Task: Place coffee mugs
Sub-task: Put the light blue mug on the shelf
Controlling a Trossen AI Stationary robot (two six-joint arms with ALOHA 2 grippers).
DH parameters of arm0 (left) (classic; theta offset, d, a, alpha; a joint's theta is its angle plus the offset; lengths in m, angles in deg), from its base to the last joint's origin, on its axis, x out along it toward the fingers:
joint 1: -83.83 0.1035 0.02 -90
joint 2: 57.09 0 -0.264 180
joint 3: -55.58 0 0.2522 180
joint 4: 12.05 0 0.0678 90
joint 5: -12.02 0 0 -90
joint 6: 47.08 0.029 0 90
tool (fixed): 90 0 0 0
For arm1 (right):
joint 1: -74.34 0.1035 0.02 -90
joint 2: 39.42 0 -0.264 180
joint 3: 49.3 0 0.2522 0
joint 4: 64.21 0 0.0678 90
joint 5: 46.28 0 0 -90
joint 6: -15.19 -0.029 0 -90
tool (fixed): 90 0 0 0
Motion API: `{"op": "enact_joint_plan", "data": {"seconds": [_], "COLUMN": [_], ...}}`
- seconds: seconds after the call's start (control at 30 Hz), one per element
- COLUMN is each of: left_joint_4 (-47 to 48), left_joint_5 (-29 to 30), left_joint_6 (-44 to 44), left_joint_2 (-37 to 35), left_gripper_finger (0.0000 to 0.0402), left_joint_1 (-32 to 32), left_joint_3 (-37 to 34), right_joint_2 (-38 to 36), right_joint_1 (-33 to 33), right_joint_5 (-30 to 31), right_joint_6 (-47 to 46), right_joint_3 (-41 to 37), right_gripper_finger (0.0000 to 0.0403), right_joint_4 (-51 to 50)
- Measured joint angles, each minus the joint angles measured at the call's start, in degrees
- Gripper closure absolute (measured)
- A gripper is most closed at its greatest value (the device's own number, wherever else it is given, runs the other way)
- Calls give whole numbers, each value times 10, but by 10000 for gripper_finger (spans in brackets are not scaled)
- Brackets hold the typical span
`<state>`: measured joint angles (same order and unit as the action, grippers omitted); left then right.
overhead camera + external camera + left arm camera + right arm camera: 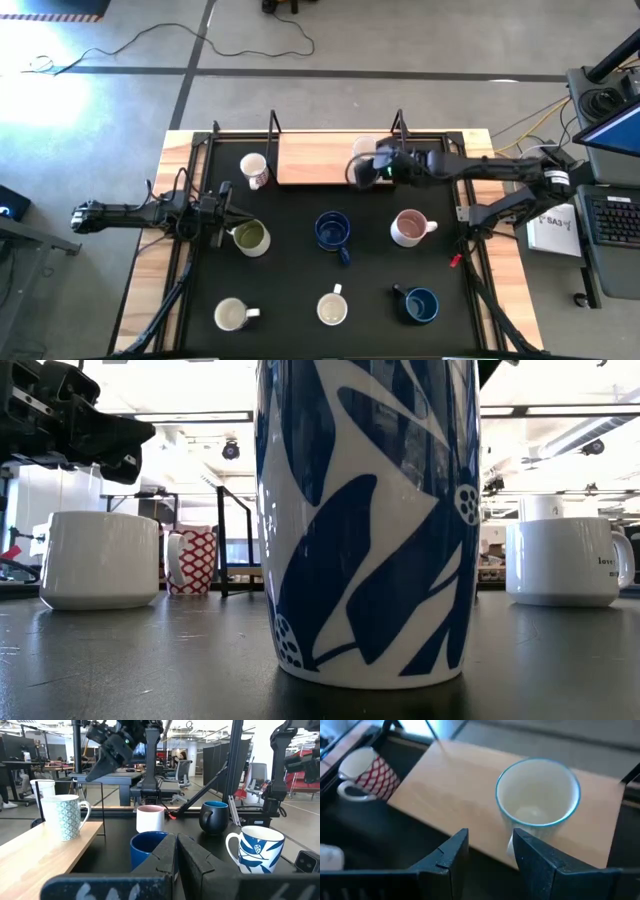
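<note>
Eight mugs in play, counted from above. One sits on the wooden board [330, 160] at the back of the table: the pale patterned mug [538, 795], upright near the board's right end. The right gripper [490, 845] hangs just above and beside it, fingers spread apart and holding nothing, the mug's handle showing in the gap between them.

Seven more stand on the black mat [300, 270]. The red-print mug [255, 170] is just left of the board. In the middle row, three: the olive-green mug [250, 238], a dark blue mug [332, 231] and the pinkish mug [409, 228]. In the front row, three again: two cream mugs [232, 315], the second [332, 307] at centre, and a dark blue mug [419, 304] to the right.

So by colour: two dark blue, one green, one pink, one red-printed, three pale.

The left gripper [222, 212] waits at the mat's left edge, fingers clenched together on nothing, just beside the olive-green mug.
</note>
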<state>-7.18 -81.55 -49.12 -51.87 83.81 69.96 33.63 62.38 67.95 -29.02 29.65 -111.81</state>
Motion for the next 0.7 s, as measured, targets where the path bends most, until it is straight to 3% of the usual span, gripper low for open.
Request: {"op": "enact_joint_plan", "data": {"seconds": [0.3,0.7], "left_joint_4": [0,0], "left_joint_5": [0,0], "left_joint_6": [0,0], "left_joint_2": [0,0], "left_gripper_finger": [402,402], "left_joint_1": [0,0], "left_joint_3": [0,0], "right_joint_2": [51,150], "right_joint_1": [-41,-60], "right_joint_5": [-18,-43], "right_joint_6": [55,123], "right_joint_3": [127,181], "right_gripper_finger": [258,257], "right_joint_4": [-158,-176]}}
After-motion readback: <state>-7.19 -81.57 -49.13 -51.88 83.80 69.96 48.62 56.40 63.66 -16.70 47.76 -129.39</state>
